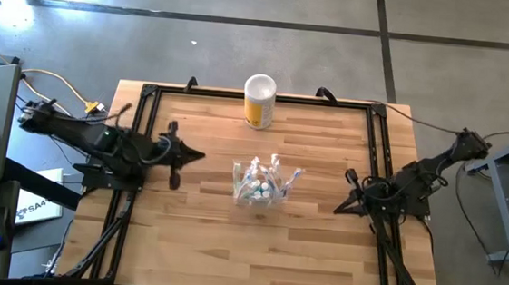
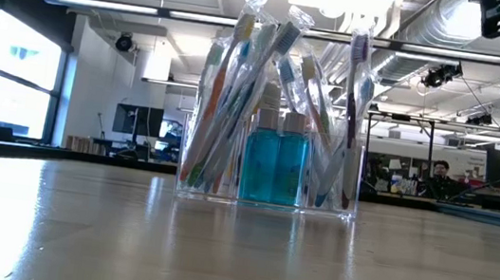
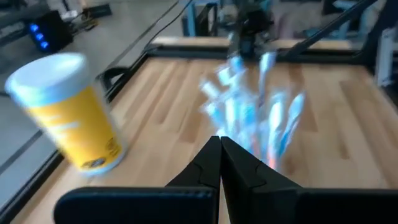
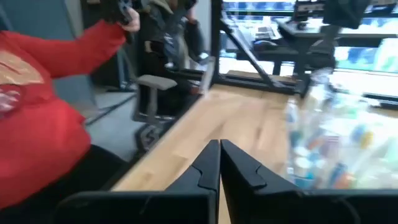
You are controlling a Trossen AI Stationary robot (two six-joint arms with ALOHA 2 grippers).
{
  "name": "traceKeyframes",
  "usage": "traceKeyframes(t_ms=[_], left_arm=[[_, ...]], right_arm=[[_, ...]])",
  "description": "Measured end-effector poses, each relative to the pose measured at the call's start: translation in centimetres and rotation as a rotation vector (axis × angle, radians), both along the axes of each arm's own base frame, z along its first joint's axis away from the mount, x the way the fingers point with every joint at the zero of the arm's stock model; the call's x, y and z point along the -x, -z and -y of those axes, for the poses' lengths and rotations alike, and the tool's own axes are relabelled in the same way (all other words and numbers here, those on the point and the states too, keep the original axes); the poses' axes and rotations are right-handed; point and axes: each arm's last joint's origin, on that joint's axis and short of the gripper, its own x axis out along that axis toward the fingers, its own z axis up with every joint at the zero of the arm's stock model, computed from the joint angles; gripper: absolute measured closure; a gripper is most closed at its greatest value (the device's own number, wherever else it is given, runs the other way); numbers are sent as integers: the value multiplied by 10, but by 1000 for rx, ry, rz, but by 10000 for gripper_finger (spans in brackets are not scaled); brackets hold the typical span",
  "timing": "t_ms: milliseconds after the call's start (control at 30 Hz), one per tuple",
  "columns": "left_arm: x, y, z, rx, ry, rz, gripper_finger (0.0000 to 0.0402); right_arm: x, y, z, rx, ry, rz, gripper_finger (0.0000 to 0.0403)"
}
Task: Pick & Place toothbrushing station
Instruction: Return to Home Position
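My left pincer (image 3: 219, 143) is pressed shut on nothing, with its two fingers meeting edge to edge. My right pincer (image 4: 219, 148) is the same, closed and empty. Each sits near its own side of the tabletop (image 1: 309, 256), tip turned inward.

The toothbrushing station (image 1: 258, 185) stands mid-tabletop between them, clear of both. It lies straight ahead of the left tip and ahead and slightly to one side of the right. I judge the left a shade nearer, though the margin is slim. Its toothbrushes (image 2: 237, 91) stand upright and fan outward, so any approach would meet the bristle ends first. The teal tubes (image 2: 275, 167) stand upright in the middle.

Farther back, near the tabletop's far edge, is the yellow canister (image 1: 259, 100), well apart from the station.

Both wrist views smear the station, so I cannot count the brushes. From above I cannot tell which compartment each brush occupies. A person in red (image 4: 37, 124) fills the room beside the right arm.
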Motion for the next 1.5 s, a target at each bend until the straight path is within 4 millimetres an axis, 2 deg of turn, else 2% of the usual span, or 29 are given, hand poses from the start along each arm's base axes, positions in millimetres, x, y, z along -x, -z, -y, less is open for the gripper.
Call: traceKeyframes(t_ms=[167,300,400,500,733,933,1133,1500], left_arm=[[33,-5,-16,39,-44,14,401],[48,-1,-19,56,-40,55,401],[57,13,-21,54,-39,63,401],[64,29,-23,58,-39,80,401],[77,62,-26,86,-38,165,401],[84,79,-27,112,7,251,401],[79,103,-25,119,51,241,401],[66,135,-19,127,124,234,401]], right_arm=[[5,-2,16,-1,86,19,400],[10,-2,24,-36,74,20,399],[12,1,27,-47,88,35,400],[10,12,29,-18,105,43,400],[8,27,36,-37,74,166,400],[3,39,43,-58,108,172,399],[0,70,50,-89,105,266,399],[-2,72,57,-129,103,226,399]])
